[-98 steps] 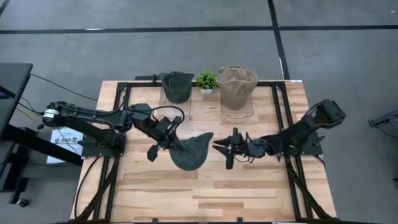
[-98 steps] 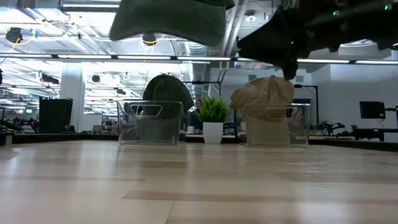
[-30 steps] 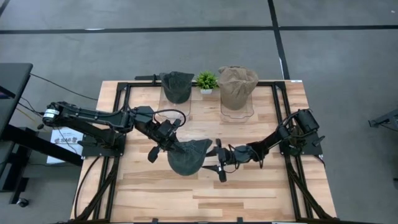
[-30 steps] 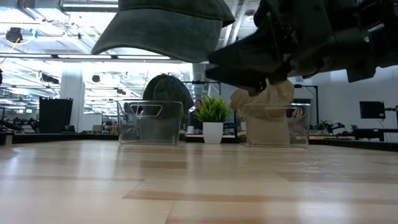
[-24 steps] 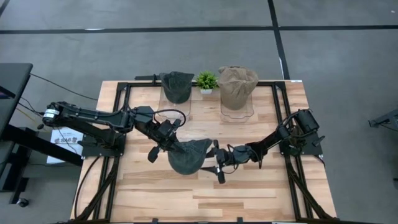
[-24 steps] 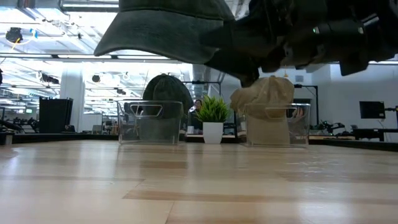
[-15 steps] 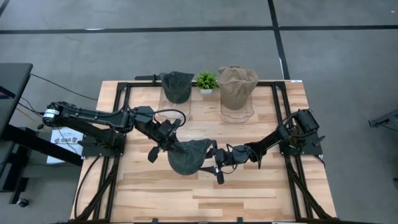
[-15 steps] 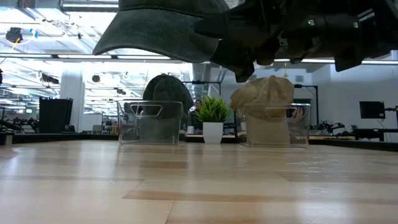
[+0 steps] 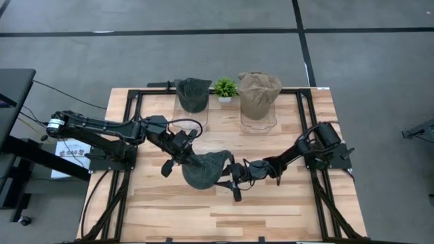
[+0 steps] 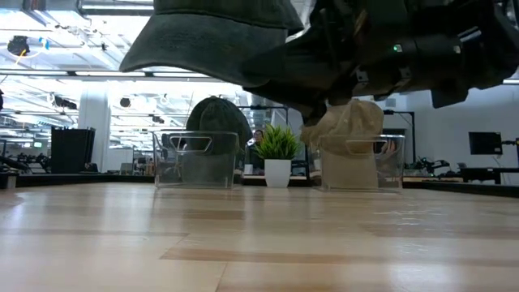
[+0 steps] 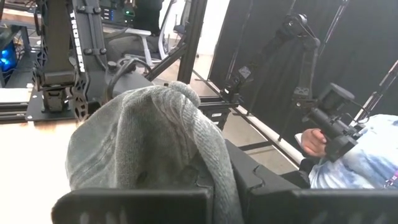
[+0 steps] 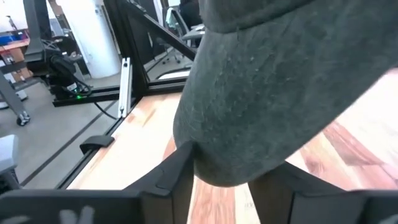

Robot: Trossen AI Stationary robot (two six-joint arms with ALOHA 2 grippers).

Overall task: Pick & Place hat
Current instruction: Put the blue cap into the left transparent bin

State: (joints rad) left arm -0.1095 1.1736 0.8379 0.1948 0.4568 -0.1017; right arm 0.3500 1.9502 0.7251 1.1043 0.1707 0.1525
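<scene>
A dark grey-green cap [image 9: 203, 169] hangs in the air over the middle of the table; the low view shows the cap [image 10: 211, 36] well clear of the wood. My left gripper [image 9: 184, 160] is shut on the cap at its left side. My right gripper [image 9: 233, 177] is open at the cap's right side. In the right wrist view the cap's brim [image 12: 249, 112] reaches down between the two fingers of my right gripper [image 12: 221, 168]. My left gripper holds the cap by the crown's cloth [image 11: 155, 143], coming from the table's left and nearly level. The bunched cloth lies over the fingers and hides the place of contact. The cap is lifted clear of the table. My right gripper's fingers [image 12: 177, 165] stand on either side of the brim's end [image 12: 224, 177], level, from the table's right. I cannot tell whether they touch it.
At the far edge stand two clear stands, one with a dark cap [image 9: 193, 93] and one with a tan cap [image 9: 258, 91], and a small potted plant [image 9: 224, 88] between them. A person's hand [image 11: 309, 140] shows beyond the table. Bare wood lies near the front edge.
My right gripper has gone toward the table's left, up to the cap, until the brim stands between its open fingers. My left gripper and the cap have stayed nearly where they were, lifted clear.
</scene>
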